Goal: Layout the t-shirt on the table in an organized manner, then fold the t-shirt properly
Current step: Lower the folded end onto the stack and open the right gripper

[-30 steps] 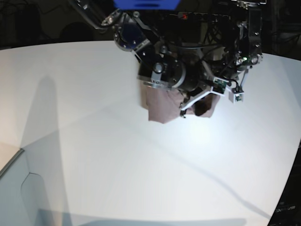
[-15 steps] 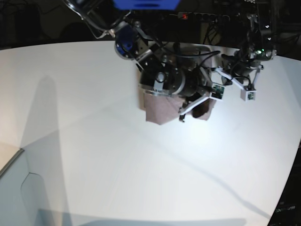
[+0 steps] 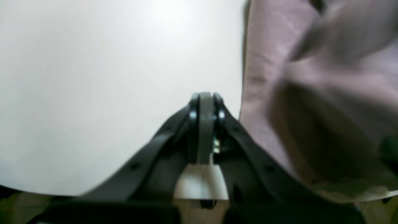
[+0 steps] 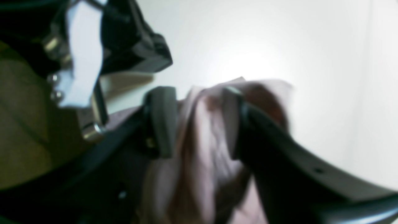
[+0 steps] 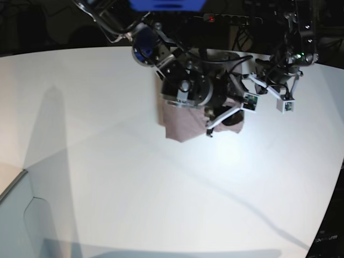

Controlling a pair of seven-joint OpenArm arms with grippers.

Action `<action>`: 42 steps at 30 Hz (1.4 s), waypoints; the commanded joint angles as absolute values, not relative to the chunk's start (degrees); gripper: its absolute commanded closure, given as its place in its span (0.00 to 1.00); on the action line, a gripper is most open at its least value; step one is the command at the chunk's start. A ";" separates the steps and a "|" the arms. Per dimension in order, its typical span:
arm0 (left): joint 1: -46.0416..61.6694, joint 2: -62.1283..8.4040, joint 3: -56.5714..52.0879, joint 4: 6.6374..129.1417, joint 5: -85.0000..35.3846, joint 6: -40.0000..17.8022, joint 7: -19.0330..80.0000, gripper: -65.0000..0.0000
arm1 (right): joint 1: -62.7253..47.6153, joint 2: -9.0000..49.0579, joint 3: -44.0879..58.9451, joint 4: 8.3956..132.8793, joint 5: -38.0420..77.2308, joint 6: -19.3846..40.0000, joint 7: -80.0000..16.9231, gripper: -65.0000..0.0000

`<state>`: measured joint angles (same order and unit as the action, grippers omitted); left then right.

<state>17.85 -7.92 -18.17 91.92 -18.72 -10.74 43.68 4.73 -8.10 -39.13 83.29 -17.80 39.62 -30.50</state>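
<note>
The mauve-brown t-shirt [image 5: 180,124] lies bunched in a small heap on the white table [image 5: 107,172], near its far edge. My right gripper [image 4: 199,121] hangs right over the heap, its fingers [image 4: 161,121] apart with a loose fold of the t-shirt [image 4: 202,149] between them. In the base view that gripper [image 5: 216,119] covers the heap's right part. My left gripper [image 3: 205,101] is shut with nothing in it, over bare table just beside the t-shirt's [image 3: 311,93] edge. The left arm [image 5: 285,70] stands to the right of the heap.
The table's curved far edge [image 5: 80,51] runs just behind the arms, with dark equipment and cables [image 5: 226,21] beyond it. A grey-white box corner [image 5: 16,215] sits at the front left. White tabletop stretches in front of the heap.
My right gripper's fingers have parted around the cloth. The left arm has drawn back to the right, away from the heap. The heap is still in the same place.
</note>
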 commanded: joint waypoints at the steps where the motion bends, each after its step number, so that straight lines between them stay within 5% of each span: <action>1: 17.63 -8.48 -18.51 93.41 -18.95 -10.95 42.95 1.00 | 4.97 -9.00 -38.90 85.76 -17.10 40.00 -29.23 0.55; 5: 18.15 -8.22 -22.55 95.52 -19.03 -11.12 43.12 1.00 | 2.68 -9.00 -38.20 92.88 -17.19 40.00 -29.49 0.47; 14: 17.71 -9.10 -31.34 96.48 -18.68 -11.21 43.12 1.00 | -8.40 -9.00 -21.76 104.66 -17.36 40.00 -29.49 0.47; 19: 15.25 -13.14 -36.97 95.52 -18.77 -11.30 43.12 1.00 | -15.87 -9.00 -15.52 105.19 -17.36 40.00 -29.49 0.61; 23: 12.97 -16.48 -38.29 92.88 -19.03 -11.30 43.21 1.00 | -20.62 -9.00 -15.87 105.19 -17.36 40.00 -29.49 0.73; 42: 16.13 -16.92 -38.55 93.05 -19.03 -11.30 43.21 1.00 | -13.49 -9.00 -25.54 88.57 -17.19 40.00 -28.97 0.74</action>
